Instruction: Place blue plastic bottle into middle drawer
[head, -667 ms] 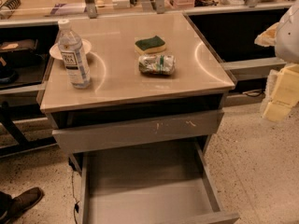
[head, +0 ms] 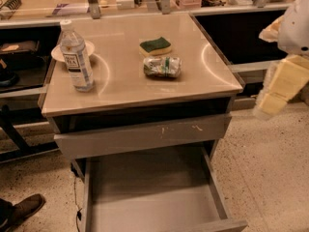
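A tall clear plastic water bottle with a white screw cap and pale label point(head: 77, 58) stands upright near the left front of the beige table top point(head: 120, 88), just in front of a small white dish point(head: 88, 47). A green-and-yellow sponge point(head: 155, 46) and a crumpled green-white packet point(head: 162, 66) lie close together near the middle. Below a shut grey drawer front with pale scratch marks point(head: 145, 134), the wide grey metal drawer point(head: 149, 192) is pulled out. The cream-coloured gripper point(head: 279, 90) hangs off the table's right side, well apart from the bottle; it is spread fully open.
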You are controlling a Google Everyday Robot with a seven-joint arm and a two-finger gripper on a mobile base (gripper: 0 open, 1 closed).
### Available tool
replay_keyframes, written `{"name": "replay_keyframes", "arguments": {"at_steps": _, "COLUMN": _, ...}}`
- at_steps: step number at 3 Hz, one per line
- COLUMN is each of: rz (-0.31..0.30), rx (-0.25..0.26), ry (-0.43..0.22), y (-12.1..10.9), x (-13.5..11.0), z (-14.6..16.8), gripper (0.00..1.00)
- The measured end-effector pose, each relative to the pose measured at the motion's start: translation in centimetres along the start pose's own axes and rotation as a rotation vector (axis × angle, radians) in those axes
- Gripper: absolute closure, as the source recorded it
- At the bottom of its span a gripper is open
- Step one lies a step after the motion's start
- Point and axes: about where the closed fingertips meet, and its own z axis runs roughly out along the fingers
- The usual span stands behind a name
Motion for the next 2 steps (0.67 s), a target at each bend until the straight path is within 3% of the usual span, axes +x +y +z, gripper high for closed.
{"name": "replay_keyframes", "arguments": {"at_steps": 1, "rz": 0.073, "rx": -0.016, "ry": -0.137, "y": -2.4, "x": -5.2, "z": 1.6, "gripper": 0.00}}
{"name": "replay_keyframes", "arguments": {"at_steps": 2, "rz": 0.117, "rx": -0.066, "ry": -0.239, "y": -4.6, "x": -10.4, "z": 3.6, "gripper": 0.00}}
